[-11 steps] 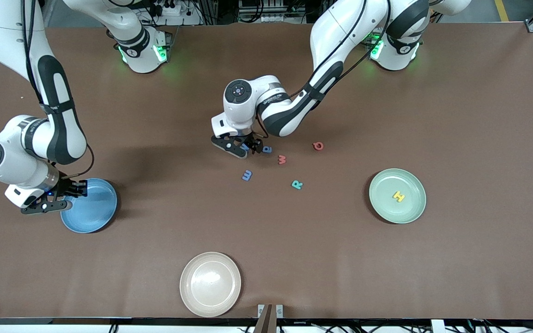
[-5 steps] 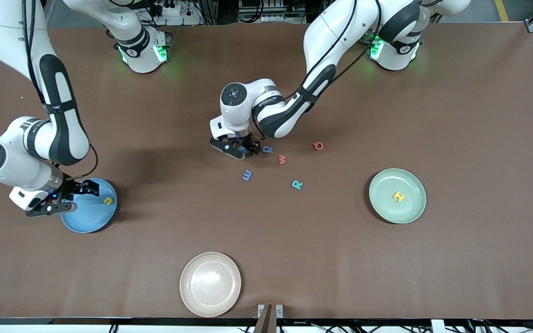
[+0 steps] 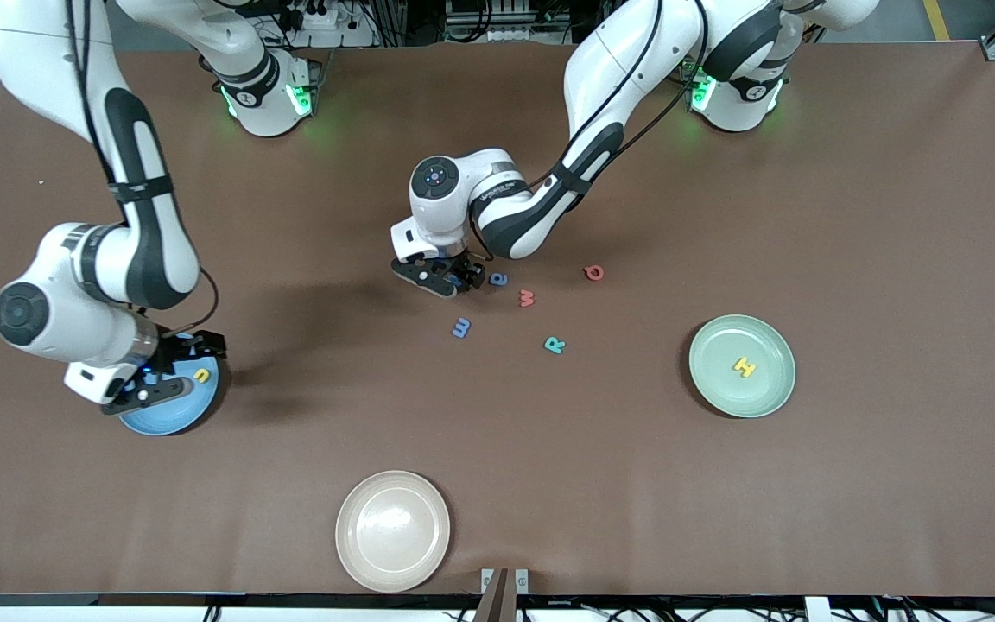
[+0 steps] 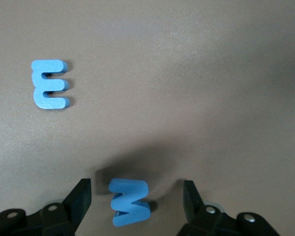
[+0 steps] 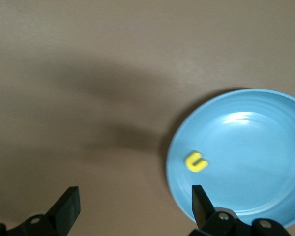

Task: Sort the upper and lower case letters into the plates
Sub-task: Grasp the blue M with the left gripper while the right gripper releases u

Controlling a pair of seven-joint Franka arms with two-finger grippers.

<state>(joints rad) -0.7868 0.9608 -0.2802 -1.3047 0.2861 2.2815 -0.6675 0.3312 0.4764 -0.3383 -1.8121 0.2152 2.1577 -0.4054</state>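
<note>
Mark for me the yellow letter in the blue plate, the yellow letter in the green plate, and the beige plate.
yellow letter in the blue plate (image 5: 196,162), right wrist view, on its curved body.
yellow letter in the green plate (image 3: 745,367), front view, on its crossbar.
beige plate (image 3: 355,558), front view, on its bare rim.

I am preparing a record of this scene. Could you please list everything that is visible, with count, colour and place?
Blue plate: one, light blue, toward the right arm's end; holds a yellow letter.
Green plate: one, mint green, toward the left arm's end; holds a yellow H.
Beige plate: one, cream, nearest the front camera.
Loose letters: six on the table, mid-table; three blue, two red, one teal.
Left gripper: open, fingers either side of a blue letter.
Right gripper: open, over the blue plate.
</note>
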